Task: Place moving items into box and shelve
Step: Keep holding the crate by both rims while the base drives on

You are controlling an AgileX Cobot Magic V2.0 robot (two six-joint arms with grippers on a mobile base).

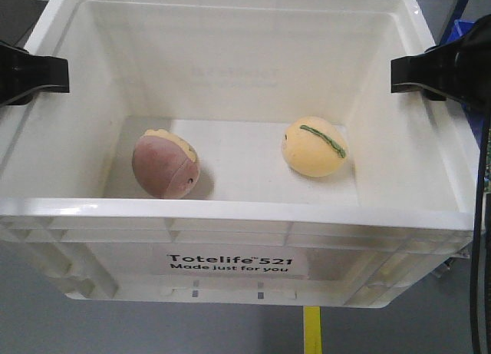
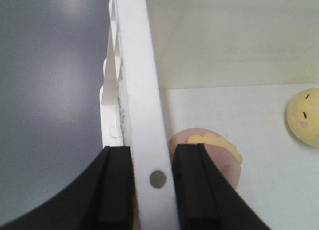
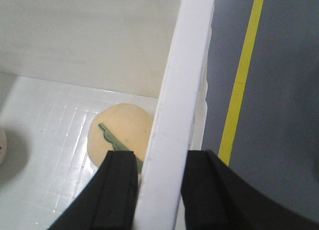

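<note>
**Both toys in the crate, both claws clenched on its rim**

Lying on the floor of the large white rectangular plastic crate (image 1: pixel 230 210), ribbed at the rim and printed in black "Totelife 521 Made just for you": a pinkish-brown egg-shaped soft toy (image 1: pixel 164 167) with a cream-yellow cap, toward the crate's left wall, and a pale yellow egg-shaped soft toy (image 1: pixel 314 147) with a thin green stripe, toward the crate's right wall. Well apart from each other, with bare crate floor between.

On the crate's left rim: black left gripper (image 2: pixel 154 151), clenched on the rim, one finger inside the wall and one outside. On the crate's right rim: black right gripper (image 3: pixel 159 156), clamped the same way, just above the striped toy.

Below and beside the crate: grey floor (image 1: pixel 92 323) with a yellow line (image 1: pixel 311 331) under the crate's front wall. Beyond the crate's far right corner: something blue (image 1: pixel 462 28), too cut off to tell. Down the crate's right side: a black cable (image 1: pixel 479 254).
</note>
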